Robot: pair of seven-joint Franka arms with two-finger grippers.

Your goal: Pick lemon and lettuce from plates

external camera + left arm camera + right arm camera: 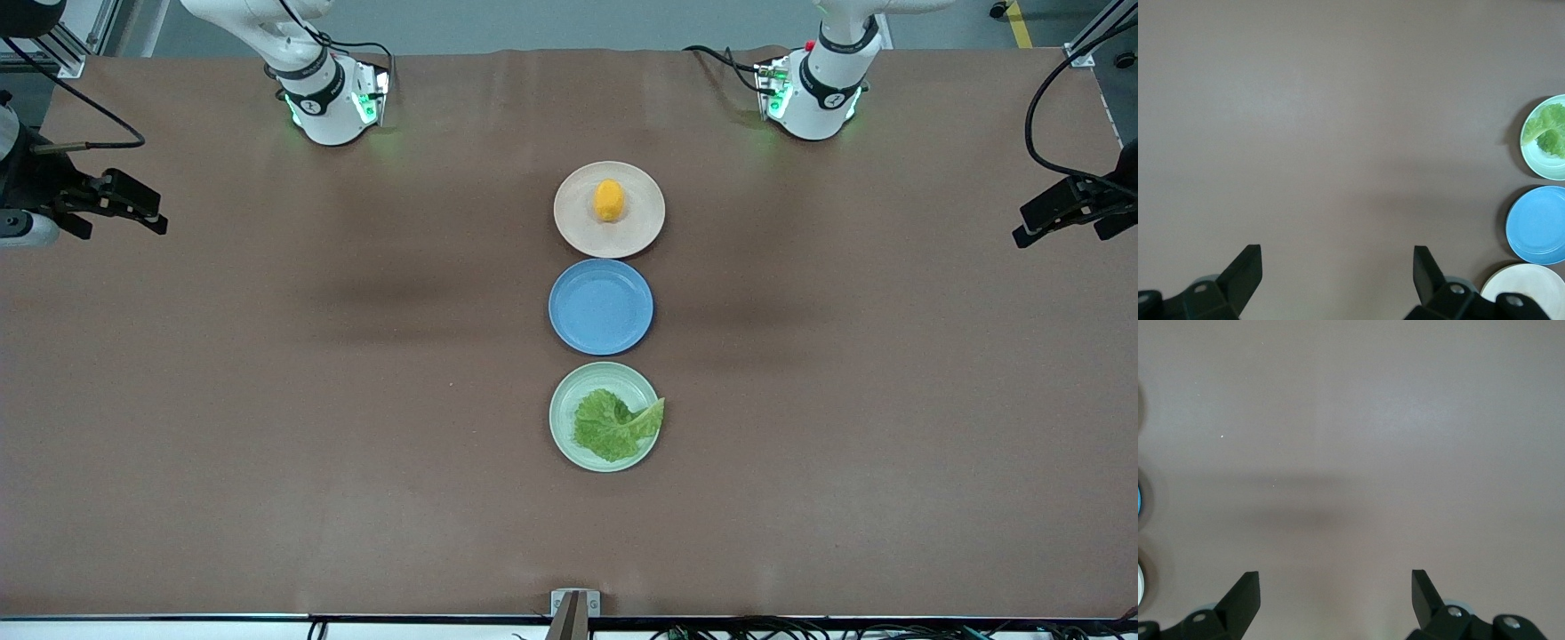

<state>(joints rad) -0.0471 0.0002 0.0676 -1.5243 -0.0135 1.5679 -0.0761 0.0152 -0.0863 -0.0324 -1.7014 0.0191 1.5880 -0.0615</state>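
Note:
The orange-yellow lemon lies on the beige-pink plate, the plate farthest from the front camera. The green lettuce lies on the mint green plate, the nearest one, with its paler stem end over the rim. My left gripper hangs open and empty in the air at the left arm's end of the table. My right gripper hangs open and empty at the right arm's end. The left wrist view shows the open left gripper, the lettuce and the mint plate. The right wrist view shows the open right gripper over bare table.
An empty blue plate sits between the two task plates, in one row down the table's middle. It also shows in the left wrist view, beside the beige-pink plate's edge. The brown table cover stretches wide on both sides.

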